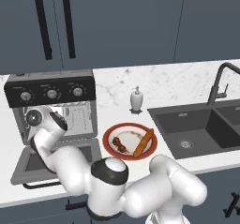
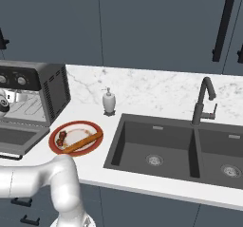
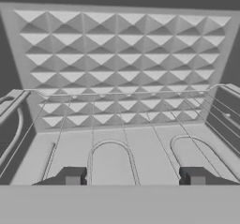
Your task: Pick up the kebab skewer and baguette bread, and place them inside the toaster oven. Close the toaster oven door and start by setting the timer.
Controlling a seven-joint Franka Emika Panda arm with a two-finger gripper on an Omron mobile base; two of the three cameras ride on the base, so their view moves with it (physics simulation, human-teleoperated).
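Note:
The toaster oven (image 1: 49,92) stands at the counter's left with its door (image 1: 23,164) dropped open. My gripper (image 3: 133,176) sits at the oven's mouth, just above the wire rack (image 3: 140,124), facing the diamond-patterned back wall. Its fingers stand apart with nothing between them. To the oven's right, a red-rimmed plate (image 1: 108,138) holds the kebab skewer (image 1: 120,145) and the baguette bread (image 1: 144,143), lying side by side. From the right base view the skewer (image 2: 61,137) and baguette (image 2: 83,142) lie on the plate (image 2: 54,143) beside the open door (image 2: 19,138).
A white soap dispenser (image 1: 136,99) stands behind the plate. A dark double sink (image 1: 197,124) with a black faucet (image 1: 218,85) fills the counter's right side. Dark cabinets hang above the marble backsplash. My arm stretches over the open door.

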